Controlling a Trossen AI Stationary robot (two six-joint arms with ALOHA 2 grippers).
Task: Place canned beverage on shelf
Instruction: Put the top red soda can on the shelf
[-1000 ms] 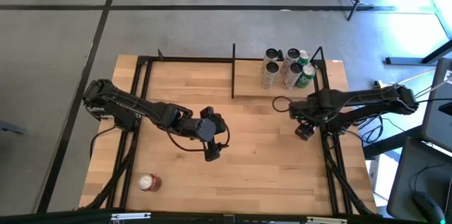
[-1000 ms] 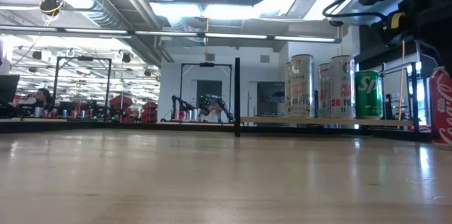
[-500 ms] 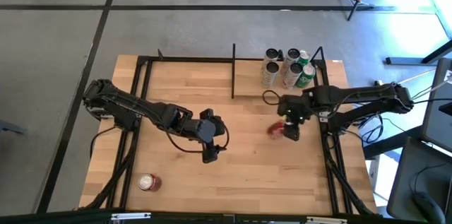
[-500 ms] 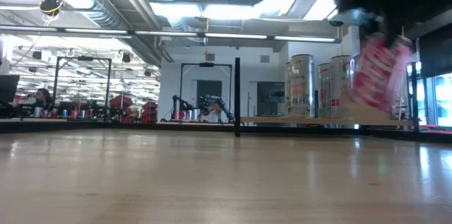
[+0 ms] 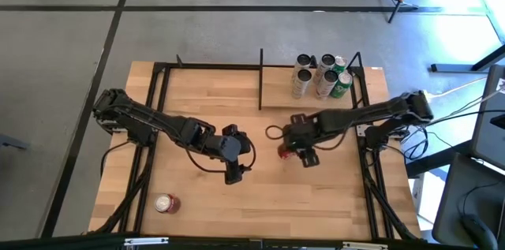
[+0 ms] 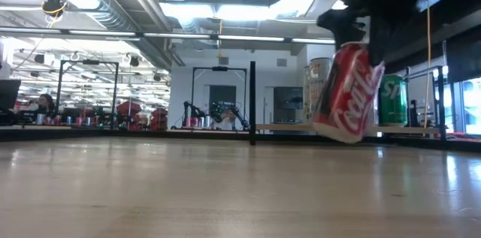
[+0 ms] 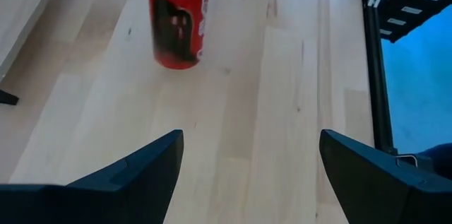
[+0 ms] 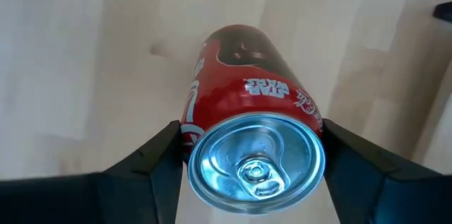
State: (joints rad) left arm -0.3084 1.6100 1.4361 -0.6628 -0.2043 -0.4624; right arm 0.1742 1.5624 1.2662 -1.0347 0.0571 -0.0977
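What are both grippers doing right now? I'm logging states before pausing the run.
Left gripper: open, holding nothing, over the table's middle.
Right gripper: shut on the red can, lifted and tilted.

Both arms are dark and slender, with looping black cables and flat, wedge-shaped black fingers point(image 7: 134, 174).

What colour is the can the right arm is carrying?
Red with white lettering, the can shows best in the low view.
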